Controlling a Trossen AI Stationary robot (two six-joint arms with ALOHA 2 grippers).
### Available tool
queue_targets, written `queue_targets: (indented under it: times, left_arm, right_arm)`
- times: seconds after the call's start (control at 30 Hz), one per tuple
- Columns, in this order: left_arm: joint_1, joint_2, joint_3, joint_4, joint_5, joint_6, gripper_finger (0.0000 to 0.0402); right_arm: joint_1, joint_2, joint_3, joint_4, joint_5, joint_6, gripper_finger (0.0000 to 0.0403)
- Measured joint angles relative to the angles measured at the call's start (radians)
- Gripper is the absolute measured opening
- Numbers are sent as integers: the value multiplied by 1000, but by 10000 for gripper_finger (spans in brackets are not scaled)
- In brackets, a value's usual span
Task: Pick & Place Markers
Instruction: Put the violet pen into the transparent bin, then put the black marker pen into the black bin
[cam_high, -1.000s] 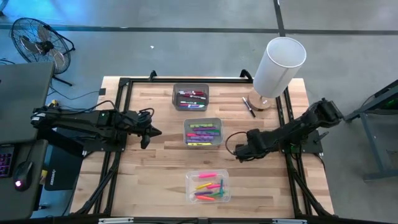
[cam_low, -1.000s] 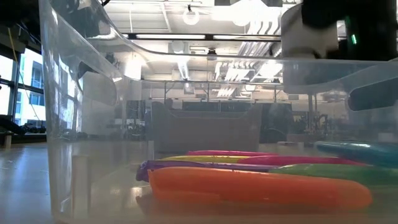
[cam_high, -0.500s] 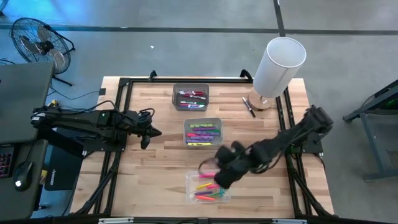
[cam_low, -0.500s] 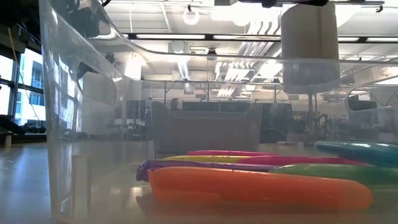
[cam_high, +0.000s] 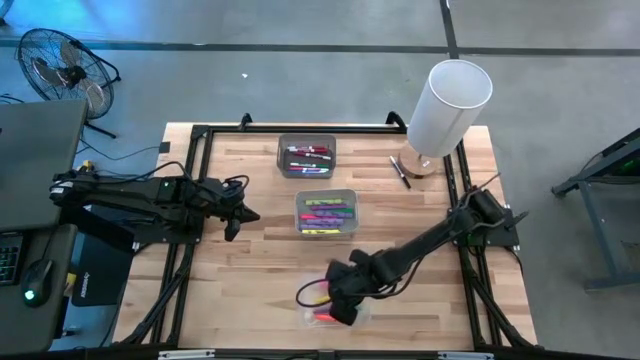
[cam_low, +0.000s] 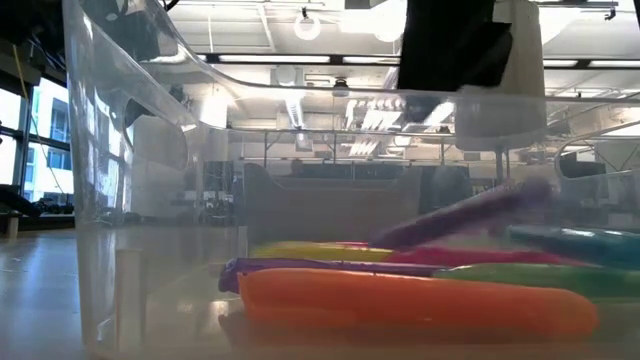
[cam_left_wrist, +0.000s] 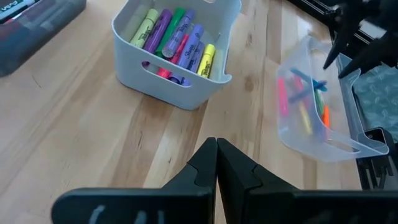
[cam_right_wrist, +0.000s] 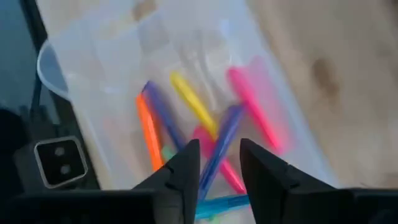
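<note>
The markers lie in three bins. A clear bin (cam_high: 360, 310) near the table's near edge holds orange (cam_low: 400, 300), yellow (cam_right_wrist: 193, 102), pink (cam_right_wrist: 255, 106) and other markers. A purple marker (cam_low: 460, 212) sits tilted in it, one end raised, lying across the others. My right gripper (cam_right_wrist: 219, 165) hangs open just above this bin (cam_high: 338, 300), with the purple marker (cam_right_wrist: 221, 149) showing below the gap between its fingers. My left gripper (cam_left_wrist: 216, 158) is shut and waits over the table's left side (cam_high: 243, 213).
A grey bin (cam_high: 326, 212) of highlighters stands at mid table, also in the left wrist view (cam_left_wrist: 180, 56). A dark bin (cam_high: 307, 155) with pens sits farther back. A tall white cylinder (cam_high: 445, 105) and a black pen (cam_high: 400, 172) are at the far right.
My right gripper has swung from beside the grey bin toward the near edge and now hangs over the clear bin. A purple marker that was not in that bin before now lies tilted on the other markers, blurred in the low view.
</note>
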Motion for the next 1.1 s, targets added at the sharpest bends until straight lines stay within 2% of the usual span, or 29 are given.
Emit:
queue_targets:
  times: [0.1, 0.2, 0.27, 0.33, 0.37, 0.43, 0.57, 0.7, 0.83, 0.93, 1.1]
  left_arm:
    - [0, 0, 0, 2, 0, 2, 5]
    - [0, 0, 0, 2, -3, 2, 5]
    - [0, 0, 0, 2, -3, 2, 5]
    - [0, 0, 0, 3, -3, -4, 5]
    - [0, 0, 0, 3, -3, -11, 5]
    - [0, 0, 0, 3, -2, -16, 5]
    - [0, 0, 0, 1, 8, -17, 5]
    - [0, 0, 0, 0, 3, -16, 5]
    - [0, 0, 0, 1, -40, -16, 5]
    - [0, 0, 0, 13, -62, -17, 5]
    - [0, -5, 0, 39, -109, -18, 5]
  right_arm:
    - [-2, -41, 1, -15, 53, 2, 107]
    - [-7, -98, 1, -111, 131, 41, 92]
    - [-8, -139, 1, -230, 219, 104, 75]
    - [0, -184, -19, -352, 357, 204, 58]
    - [2, -210, -48, -404, 401, 256, 49]
    - [3, -276, -150, -434, 414, 349, 29]
    - [-2, -452, -454, -269, 409, 522, 4]
    - [-62, -610, -734, -68, 411, 625, 27]
    - [-175, -715, -945, 95, 412, 653, 61]
    - [-275, -770, -1049, 134, 400, 656, 93]
    - [-422, -826, -1120, 138, 416, 563, 141]
